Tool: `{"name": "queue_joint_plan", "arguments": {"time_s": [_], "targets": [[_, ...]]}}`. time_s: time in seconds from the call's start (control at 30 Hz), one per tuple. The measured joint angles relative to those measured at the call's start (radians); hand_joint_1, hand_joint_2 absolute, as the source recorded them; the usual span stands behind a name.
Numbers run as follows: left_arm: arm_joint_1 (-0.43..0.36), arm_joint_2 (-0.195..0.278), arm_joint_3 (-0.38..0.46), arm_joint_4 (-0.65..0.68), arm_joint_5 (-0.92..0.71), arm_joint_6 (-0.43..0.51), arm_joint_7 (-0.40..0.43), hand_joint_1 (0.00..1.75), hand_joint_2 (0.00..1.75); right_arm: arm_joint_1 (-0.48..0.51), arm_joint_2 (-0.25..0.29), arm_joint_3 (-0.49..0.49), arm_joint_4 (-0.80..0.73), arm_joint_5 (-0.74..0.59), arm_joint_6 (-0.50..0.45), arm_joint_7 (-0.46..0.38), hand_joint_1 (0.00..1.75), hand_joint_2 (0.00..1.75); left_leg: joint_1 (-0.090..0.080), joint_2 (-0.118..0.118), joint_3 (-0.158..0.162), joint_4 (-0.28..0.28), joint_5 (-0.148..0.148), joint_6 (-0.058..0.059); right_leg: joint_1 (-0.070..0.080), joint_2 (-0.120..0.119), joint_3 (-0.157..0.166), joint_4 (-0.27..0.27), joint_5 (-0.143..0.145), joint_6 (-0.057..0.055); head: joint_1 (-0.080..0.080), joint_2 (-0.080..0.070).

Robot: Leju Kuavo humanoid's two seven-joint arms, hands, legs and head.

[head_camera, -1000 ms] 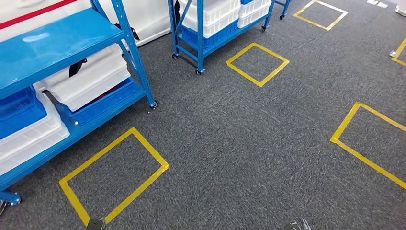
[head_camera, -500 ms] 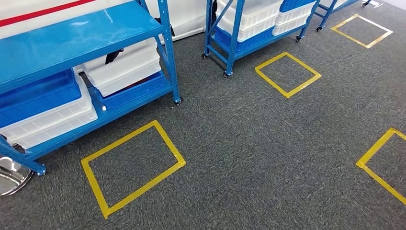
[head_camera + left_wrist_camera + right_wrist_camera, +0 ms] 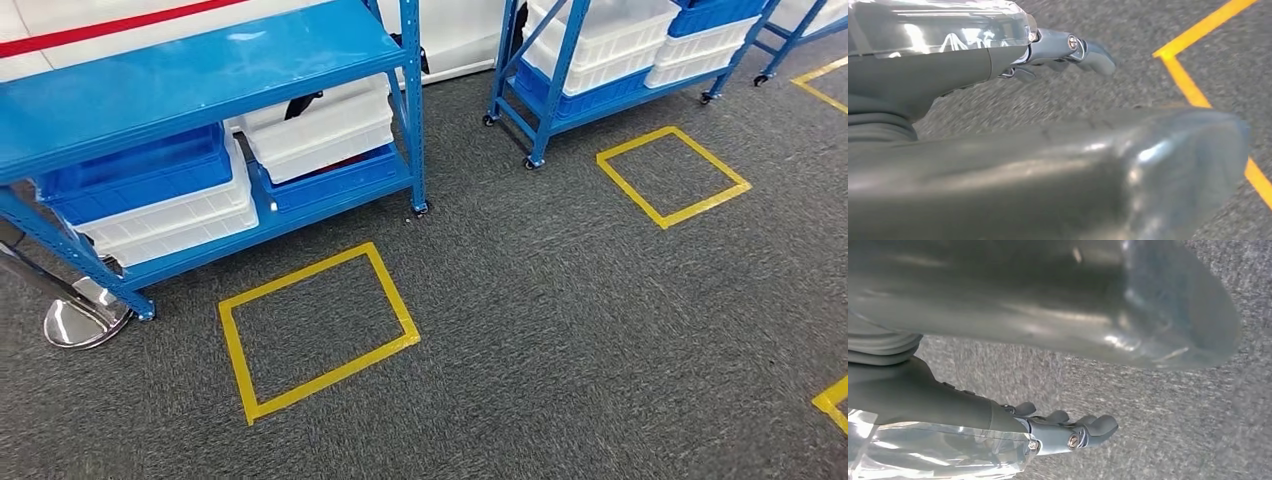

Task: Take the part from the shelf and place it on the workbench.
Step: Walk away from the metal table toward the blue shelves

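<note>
In the head view you look down on grey carpet (image 3: pixel 560 330). A blue shelf (image 3: pixel 200 70) stands at the upper left, its top board bare. On its lower level you see a blue bin (image 3: pixel 140 175) stacked on a white bin (image 3: pixel 170 220), and beside them another white bin (image 3: pixel 320 130) on a blue tray (image 3: pixel 335 180). You cannot tell from here which bin holds the part; no part is visible. A shiny round metal base (image 3: pixel 80 320) sits on the floor just by the shelf's front left leg. A yellow tape square (image 3: pixel 315 330) lies on the carpet right in front of the shelf. A second blue shelf (image 3: pixel 560 60) stands at the upper right with white and blue bins (image 3: pixel 640 40), and another tape square (image 3: pixel 672 175) lies in front of it.

In the left wrist view your left hand (image 3: pixel 1058 50) hangs over the carpet next to a yellow tape line (image 3: pixel 1193 90). Its fingers are stretched out and apart from the thick thumb, and it holds nothing.

In the right wrist view your right hand (image 3: pixel 1063 430) hangs over bare carpet. Its fingers are lightly curved, apart from the thumb, and it holds nothing.
</note>
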Motion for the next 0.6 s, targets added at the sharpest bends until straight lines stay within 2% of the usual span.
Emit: {"name": "queue_joint_plan", "arguments": {"time_s": [0.03,0.07,0.1,0.13,0.17,0.2,0.23,0.3,0.33,0.4,0.47,0.5,0.53,0.6], "targets": [[-0.002,-0.002,0.002,0.0,-0.002,-0.001,0.001,0.0,0.0,0.003,0.0,-0.001,0.0,0.003,-0.001,0.005,0.0,0.0,0.0,0.031,-0.028,0.062,-0.035,-0.002,0.004,-0.014,0.0,-0.001,0.0,-0.005,-0.001,0.0],[-0.004,-0.004,0.005,0.0,-0.008,-0.003,0.003,0.0,0.0,0.006,0.001,-0.003,0.001,0.011,-0.003,0.017,0.0,0.0,0.0,0.046,-0.06,0.132,-0.071,-0.004,0.007,-0.028,-0.001,0.0,-0.001,-0.009,-0.002,0.0],[-0.006,-0.005,0.009,0.0,-0.015,-0.006,0.007,0.0,0.0,0.008,0.001,-0.005,0.002,0.02,-0.005,0.035,0.0,0.0,0.001,0.052,-0.086,0.192,-0.096,-0.006,0.01,-0.04,-0.002,0.0,-0.001,-0.01,-0.002,0.0],[-0.005,-0.007,0.013,0.0,-0.024,-0.012,0.01,0.0,0.0,0.009,0.001,-0.008,0.002,0.03,-0.007,0.056,0.0,0.0,0.001,0.054,-0.095,0.221,-0.101,-0.007,0.012,-0.05,-0.003,0.001,-0.002,-0.01,-0.002,0.0],[-0.004,-0.008,0.019,0.0,-0.032,-0.018,0.013,0.0,0.0,0.008,0.001,-0.012,0.002,0.038,-0.009,0.075,0.0,0.0,0.001,0.055,-0.084,0.21,-0.088,-0.006,0.014,-0.057,-0.003,0.002,-0.002,-0.01,-0.002,0.0],[-0.003,-0.009,0.025,0.0,-0.037,-0.026,0.014,0.0,0.0,0.008,0.001,-0.015,0.002,0.043,-0.008,0.088,0.0,0.0,0.0,0.057,-0.053,0.16,-0.059,-0.004,0.015,-0.062,-0.002,0.003,-0.003,-0.009,-0.002,0.0],[-0.003,-0.011,0.032,0.0,-0.04,-0.032,0.014,0.0,0.0,0.007,0.001,-0.019,0.002,0.047,-0.006,0.096,0.0,0.0,0.0,0.06,-0.009,0.087,-0.028,0.001,0.016,-0.066,-0.001,0.004,-0.003,-0.008,-0.002,0.0],[-0.006,-0.013,0.048,-0.002,-0.046,-0.042,0.013,0.0,0.0,0.007,0.002,-0.027,0.002,0.055,0.0,0.102,0.0,0.0,-0.006,0.07,0.056,-0.033,0.005,0.013,0.019,-0.072,-0.001,0.007,-0.006,-0.003,-0.002,0.0],[-0.007,-0.014,0.055,-0.003,-0.049,-0.045,0.012,0.0,0.0,0.008,0.002,-0.031,0.002,0.059,0.003,0.103,0.0,0.0,-0.009,0.074,0.069,-0.059,0.007,0.018,0.02,-0.074,0.0,0.007,-0.006,0.002,-0.002,0.0],[-0.006,-0.017,0.071,-0.006,-0.053,-0.05,0.012,0.0,0.0,0.01,0.004,-0.039,0.001,0.066,0.006,0.104,0.0,0.0,-0.012,0.073,0.07,-0.068,0.005,0.026,0.02,-0.076,0.002,0.004,-0.005,0.014,-0.001,0.0],[-0.003,-0.022,0.084,-0.009,-0.058,-0.055,0.011,0.0,0.0,0.014,0.006,-0.044,-0.005,0.073,0.015,0.106,0.0,0.0,-0.007,0.07,0.08,-0.083,0.013,0.037,0.017,-0.064,-0.001,0.019,-0.016,0.024,-0.001,0.0],[-0.003,-0.024,0.089,-0.012,-0.06,-0.057,0.011,0.0,0.0,0.018,0.007,-0.047,-0.009,0.077,0.021,0.108,0.0,0.0,-0.003,0.069,0.085,-0.09,0.017,0.043,0.016,-0.054,-0.014,0.049,-0.036,0.028,0.0,0.0],[-0.004,-0.028,0.094,-0.014,-0.064,-0.059,0.011,0.0,0.0,0.022,0.008,-0.051,-0.015,0.08,0.029,0.112,0.0,0.0,-0.001,0.068,0.089,-0.095,0.02,0.047,0.013,-0.042,-0.039,0.102,-0.065,0.031,0.001,0.0],[-0.006,-0.032,0.105,-0.017,-0.07,-0.064,0.011,0.0,0.0,0.031,0.01,-0.061,-0.027,0.085,0.045,0.118,0.0,0.0,-0.001,0.065,0.09,-0.096,0.018,0.051,0.01,-0.031,-0.112,0.235,-0.124,0.037,0.003,0.0]]}}
